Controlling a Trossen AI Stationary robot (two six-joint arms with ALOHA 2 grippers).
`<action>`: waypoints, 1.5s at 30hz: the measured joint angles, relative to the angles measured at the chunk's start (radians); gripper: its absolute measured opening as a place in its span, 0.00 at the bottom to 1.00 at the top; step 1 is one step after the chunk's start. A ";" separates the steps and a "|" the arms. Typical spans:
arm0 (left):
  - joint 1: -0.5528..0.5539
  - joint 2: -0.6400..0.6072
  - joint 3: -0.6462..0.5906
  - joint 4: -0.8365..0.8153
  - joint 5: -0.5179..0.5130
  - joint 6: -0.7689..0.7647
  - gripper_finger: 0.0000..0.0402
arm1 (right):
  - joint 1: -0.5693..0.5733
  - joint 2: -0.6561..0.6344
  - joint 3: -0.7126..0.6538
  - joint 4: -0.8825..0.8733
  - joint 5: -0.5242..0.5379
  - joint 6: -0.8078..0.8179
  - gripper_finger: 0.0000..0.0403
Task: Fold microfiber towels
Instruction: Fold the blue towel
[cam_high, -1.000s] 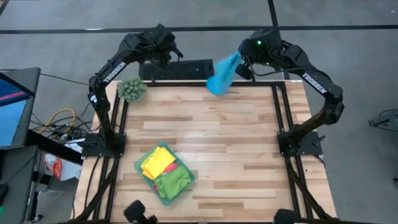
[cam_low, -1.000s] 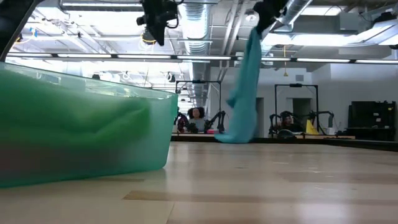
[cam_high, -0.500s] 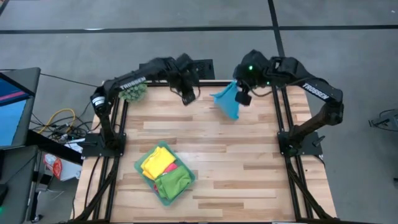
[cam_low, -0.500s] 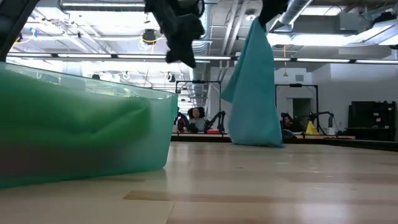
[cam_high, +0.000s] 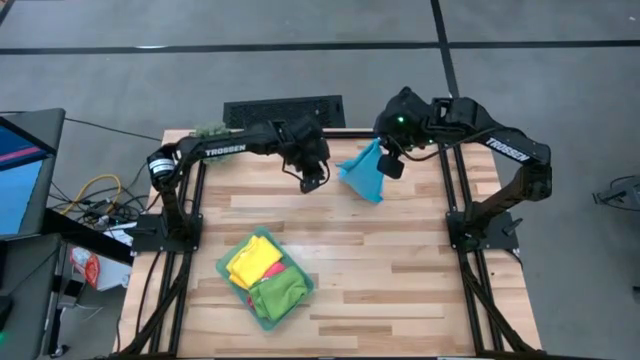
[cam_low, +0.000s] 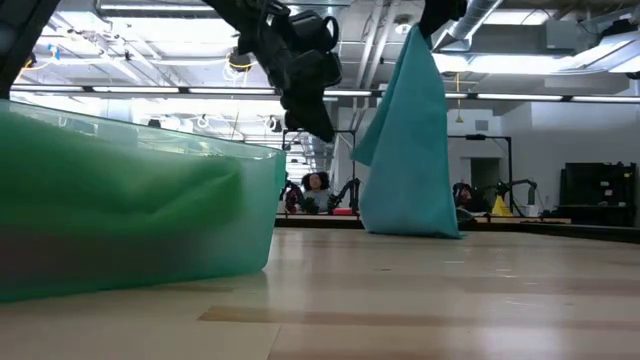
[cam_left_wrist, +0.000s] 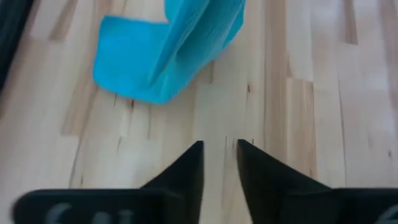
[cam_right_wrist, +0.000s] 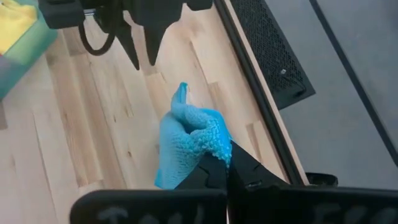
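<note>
Blue towel (cam_high: 364, 172) hangs upper centre-right of the high view, pinched at its top by the right gripper (cam_high: 387, 158), fingers clamped on the cloth. Lower hem touches or nearly touches the table (cam_high: 400, 260). Long axis runs vertical. Left gripper (cam_high: 313, 182) sits just left of it, empty, fingers slightly parted and pointing down; it is the nearer free gripper for taking a hanging corner, I judge.
</note>
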 joint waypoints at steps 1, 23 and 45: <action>-0.003 0.000 0.000 0.010 0.000 0.011 0.24 | 0.002 0.000 0.000 -0.003 0.000 0.003 0.01; -0.012 0.039 -0.001 0.283 -0.112 0.239 0.55 | 0.012 0.001 0.000 -0.003 0.000 0.010 0.01; -0.008 0.091 -0.076 0.466 -0.157 0.237 0.16 | 0.011 0.001 0.000 0.001 -0.004 0.002 0.01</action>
